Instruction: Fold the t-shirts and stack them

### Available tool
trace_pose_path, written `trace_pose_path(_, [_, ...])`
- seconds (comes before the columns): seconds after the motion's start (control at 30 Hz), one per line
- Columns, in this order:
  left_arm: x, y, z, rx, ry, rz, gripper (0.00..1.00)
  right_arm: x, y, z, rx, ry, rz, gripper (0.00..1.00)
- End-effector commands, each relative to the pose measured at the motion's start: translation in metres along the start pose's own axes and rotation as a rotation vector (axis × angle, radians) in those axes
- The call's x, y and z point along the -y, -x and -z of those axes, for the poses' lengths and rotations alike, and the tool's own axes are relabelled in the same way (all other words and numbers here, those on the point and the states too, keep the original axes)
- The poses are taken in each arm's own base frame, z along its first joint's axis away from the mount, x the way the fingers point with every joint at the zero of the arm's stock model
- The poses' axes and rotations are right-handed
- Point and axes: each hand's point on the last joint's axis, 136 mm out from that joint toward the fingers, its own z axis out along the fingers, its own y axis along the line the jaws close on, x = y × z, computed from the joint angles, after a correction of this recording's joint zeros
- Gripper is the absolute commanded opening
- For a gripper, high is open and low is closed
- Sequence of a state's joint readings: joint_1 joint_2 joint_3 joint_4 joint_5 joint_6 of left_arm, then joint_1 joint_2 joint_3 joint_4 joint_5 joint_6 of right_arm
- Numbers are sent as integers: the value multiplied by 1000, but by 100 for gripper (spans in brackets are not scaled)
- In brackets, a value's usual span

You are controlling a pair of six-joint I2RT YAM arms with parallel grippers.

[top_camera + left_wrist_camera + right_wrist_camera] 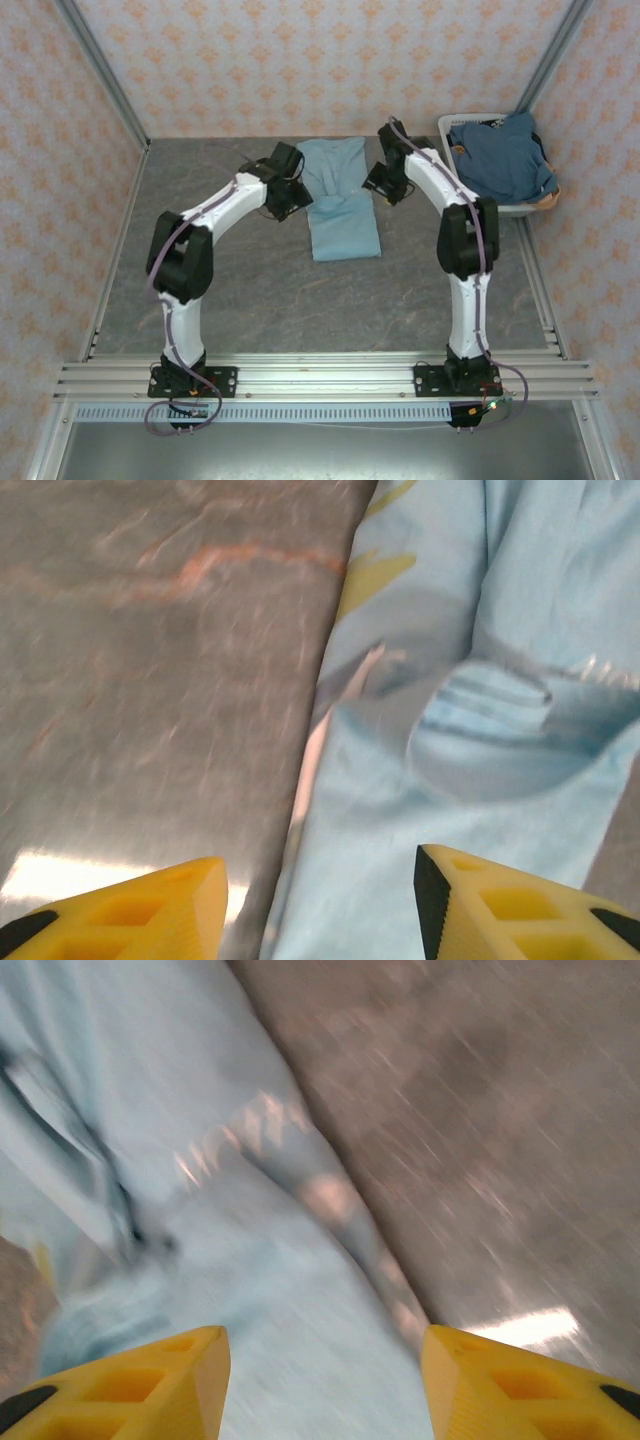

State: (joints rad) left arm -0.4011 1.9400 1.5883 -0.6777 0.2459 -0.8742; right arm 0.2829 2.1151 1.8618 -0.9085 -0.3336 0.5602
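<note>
Blur softens the sky-blue t-shirt [260,1300] between the right fingers [150,1380].

The overhead view is bright, evenly lit and sharp, with only soft shadows on the table [250,290]. Both wrist views are smeared by motion blur. The light-blue t-shirt [520,610] looks streaky there, and white glare patches shine on the table.
</note>
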Motion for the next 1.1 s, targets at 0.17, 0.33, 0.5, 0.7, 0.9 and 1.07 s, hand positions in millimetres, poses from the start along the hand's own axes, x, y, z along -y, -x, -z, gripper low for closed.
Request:
trace_pose_path(0.17, [4,-95,-23,-191,-125,180,55,36,-82,4,-102,124,-4,61])
trace_pose_path(0.33, [2,-113,-50,-238,-163,323,59,50,-107,-16,-182,139,-34,63])
trace_pose_path(0.5, [-1,-116,-72,-261,-130,358,57,59,-115,-36,-222,109,-64,61])
trace_pose_path(0.7, [-2,-109,-88,-240,-102,380,38,66,-120,-49,-240,93,-110,54])
trace_pose_path(0.9, [10,-91,-92,-199,-129,387,9,58,-114,-54,-226,121,-175,29])
trace_pose_path(1.07, [21,-65,-64,-138,-146,333,0,48,-92,-34,-150,108,-180,0])
